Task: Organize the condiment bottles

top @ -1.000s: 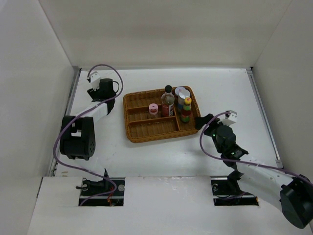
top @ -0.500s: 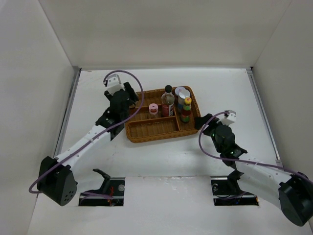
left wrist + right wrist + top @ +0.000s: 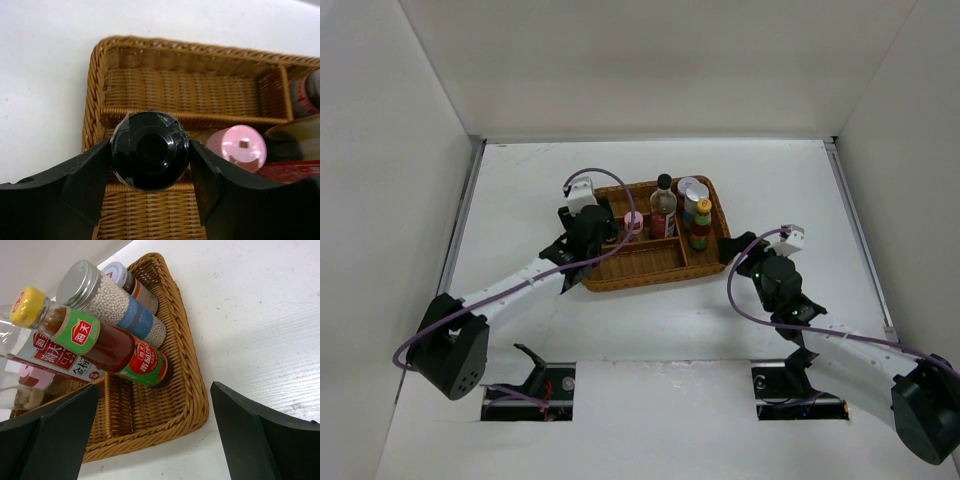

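My left end effector (image 3: 607, 237) is clamped on the short black-capped jar (image 3: 150, 150). In my left wrist view a finger presses on each side of its round, glossy black cap, and the body below is hidden. I hold it over the left end of the brown wicker divided tray (image 3: 150, 60), above the middle of the three rows on that side. The cap overlaps the divider to the back row. Whether its base touches the weave I cannot tell. Just beside it in that middle row stands the tiny pink-capped jar (image 3: 236, 145). Next along is the tall dark-red bottle with the black cap (image 3: 663, 207), upright near the tray's centre.

My right end effector (image 3: 732, 250) hangs low over the white tabletop (image 3: 260, 315), just outside the tray's near right corner. Its fingers (image 3: 260, 440) are spread wide apart with nothing between them. In front of it, in the long right-hand compartment, stands the green-and-red bottle with the yellow cap (image 3: 100, 342). Close behind that is the tall silver-lidded jar (image 3: 107, 302), filled with pale grains.
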Controlling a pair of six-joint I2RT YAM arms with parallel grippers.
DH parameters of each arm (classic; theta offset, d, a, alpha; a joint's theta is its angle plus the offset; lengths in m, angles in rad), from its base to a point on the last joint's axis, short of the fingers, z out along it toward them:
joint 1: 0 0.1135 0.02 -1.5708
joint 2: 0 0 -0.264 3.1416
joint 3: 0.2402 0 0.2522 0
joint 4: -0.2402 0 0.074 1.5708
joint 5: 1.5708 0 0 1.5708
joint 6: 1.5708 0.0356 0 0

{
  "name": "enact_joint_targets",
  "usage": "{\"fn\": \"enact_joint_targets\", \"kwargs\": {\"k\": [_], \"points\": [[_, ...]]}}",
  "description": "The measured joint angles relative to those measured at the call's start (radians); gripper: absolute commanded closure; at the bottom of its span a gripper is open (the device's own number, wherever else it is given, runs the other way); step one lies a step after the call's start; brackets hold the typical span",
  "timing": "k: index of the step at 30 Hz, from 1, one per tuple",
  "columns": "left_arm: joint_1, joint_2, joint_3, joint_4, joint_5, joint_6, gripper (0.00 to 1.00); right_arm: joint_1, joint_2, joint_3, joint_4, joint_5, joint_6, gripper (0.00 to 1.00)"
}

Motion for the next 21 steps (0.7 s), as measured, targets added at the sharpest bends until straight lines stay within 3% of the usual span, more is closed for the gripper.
{"fn": "enact_joint_targets", "kwargs": {"k": [5,8,10,16,19,21], "points": [[0.006,0.055,-0.036,0.015,0.011,-0.008,0.47,0.000,-0.001,0.000,0.000,0.004,0.000,0.00],[0.011,0.061,-0.045,0.032,0.015,-0.011,0.25,0.002,-0.006,0.000,0.000,0.013,-0.004,0.00],[0.011,0.051,-0.045,0.037,0.022,-0.014,0.00,0.002,-0.014,0.000,0.000,0.018,-0.006,0.00],[0.024,-0.085,-0.047,0.029,0.043,-0.018,0.00,0.006,-0.055,0.000,0.000,0.051,-0.007,0.03],[0.056,-0.188,-0.050,0.011,0.045,-0.019,0.00,0.006,-0.078,-0.006,0.000,0.065,-0.010,0.23],[0.106,-0.269,-0.077,0.005,0.042,-0.031,0.00,0.006,-0.095,-0.013,0.000,0.074,-0.010,0.52]]}}
